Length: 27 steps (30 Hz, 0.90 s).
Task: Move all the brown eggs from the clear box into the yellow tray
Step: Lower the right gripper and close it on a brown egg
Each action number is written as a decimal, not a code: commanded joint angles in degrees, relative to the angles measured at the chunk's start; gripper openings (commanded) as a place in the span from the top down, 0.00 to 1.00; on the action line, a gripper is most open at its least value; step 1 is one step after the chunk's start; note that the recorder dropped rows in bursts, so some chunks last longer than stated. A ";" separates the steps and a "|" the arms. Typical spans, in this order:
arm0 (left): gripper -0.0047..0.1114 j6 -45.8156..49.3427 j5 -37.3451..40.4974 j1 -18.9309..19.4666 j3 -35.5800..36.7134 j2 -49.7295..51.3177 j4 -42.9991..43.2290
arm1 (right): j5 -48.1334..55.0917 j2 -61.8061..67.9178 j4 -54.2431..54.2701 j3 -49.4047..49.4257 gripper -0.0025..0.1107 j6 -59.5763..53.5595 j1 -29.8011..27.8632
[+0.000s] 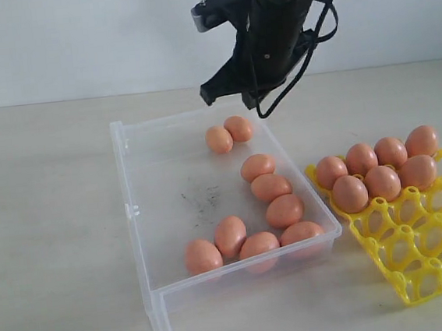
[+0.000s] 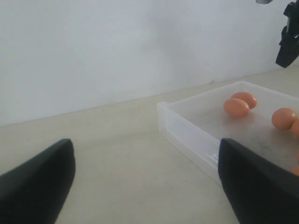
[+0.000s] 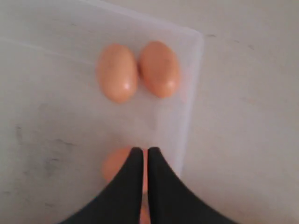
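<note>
Tabletop: pale beige flat tabletop [image 1: 49,252], carrying everything, with both pincers above it.
Box: shallow rectangular clear box [image 1: 134,213] of thin plastic. Its far end lies under the right pincer [image 3: 142,151]. Its near wall is just beyond the left pincer [image 2: 145,144].
Tray: bright yellow tray [image 1: 425,247] of openwork plastic cups, off to the right pincer's outer side, close beside the box, probably to keep carries short.
Right pincer: black tips pressed together, holding nothing. It hovers above the box's far corner and would need to spread before any pick.
Left pincer: spread wide and empty, high over bare tabletop outside the box, seemingly parked clear of the work.
Eggs: smooth oval brown eggs [image 1: 271,186]. Nine lie loose in the box, a touching pair just past the right pincer's tips and one partly hidden beneath them. Seven sit in tray cups, which stop them rolling.
</note>
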 commanded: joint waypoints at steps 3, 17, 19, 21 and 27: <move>0.29 -0.45 -0.39 -0.37 0.23 -0.22 -0.38 | -3.74 2.33 10.81 -0.85 0.69 -8.95 -1.21; 0.29 -0.45 -0.39 -0.37 0.23 -0.22 -0.38 | -0.82 15.03 11.67 -14.98 0.44 -4.40 -1.11; 0.29 -0.45 -0.39 -0.37 0.23 -0.22 -0.38 | 0.54 16.95 12.40 -18.19 0.44 -4.40 -1.11; 0.29 -0.45 -0.39 -0.37 0.23 -0.22 -0.38 | 2.36 19.10 12.40 -21.00 0.44 -4.40 -1.11; 0.29 -0.45 -0.39 -0.37 0.23 -0.22 -0.38 | 5.27 23.86 11.17 -27.25 0.44 -4.87 -1.11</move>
